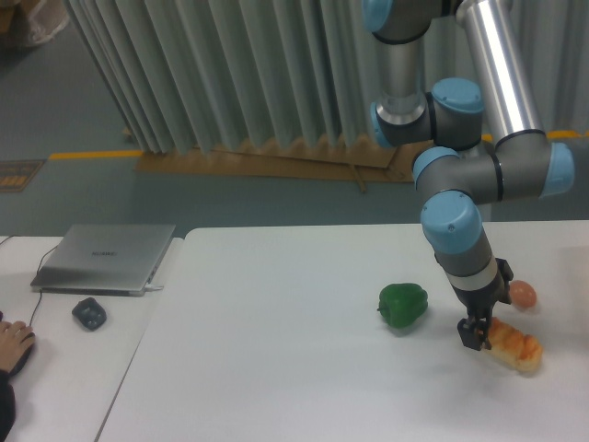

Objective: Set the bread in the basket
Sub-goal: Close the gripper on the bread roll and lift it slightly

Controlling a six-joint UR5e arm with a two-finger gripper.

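Pincer [475, 337] at bread [514, 346] left end, grip state unclear; loaf long axis runs upper-left to lower-right.

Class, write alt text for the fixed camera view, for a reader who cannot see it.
A robot arm's gripper sits at the left end of a bread loaf on a white table. A green pepper lies to the left, a small egg-shaped object behind; a laptop is far left.
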